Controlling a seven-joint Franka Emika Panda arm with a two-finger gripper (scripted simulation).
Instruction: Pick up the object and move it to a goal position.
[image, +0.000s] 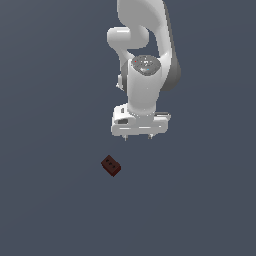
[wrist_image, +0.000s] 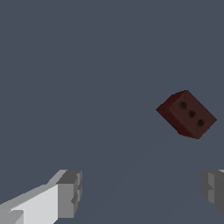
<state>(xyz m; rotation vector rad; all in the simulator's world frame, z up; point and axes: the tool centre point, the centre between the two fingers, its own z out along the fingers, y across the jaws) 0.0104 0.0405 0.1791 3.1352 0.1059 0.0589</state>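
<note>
Exterior view, sweeping from its left: plain dark grey floor (image: 45, 200), nothing but flat surface over there; then, approx centre and low in frame, the object (image: 111, 166), a small dark red-brown block w/ three little round holes in a row on its upper face, sitting turned at an angle on the floor; it's far smaller than the gripper; just past it toward the exterior view's right and higher in frame, the white Panda arm (image: 145, 80) comes down from the top edge, wrist pointing at the floor; the gripper (image: 137, 136) hangs under it, two short finger tips poking out below the white hand body, set well apart; nothing between them; block lies clear of the tool, no contact, offset toward the exterior view's left.

Wrist view confirms: one grey finger pad (wrist_image: 69, 192) w/ white mount on one side, other pad (wrist_image: 213, 189) at the opposite edge, wide gap between, jaws spread wide & holding nothing; block (wrist_image: 187, 114) sits outside that gap, apart from both pads, three holes plainly visible; can't tell gripper's height above floor.
</note>
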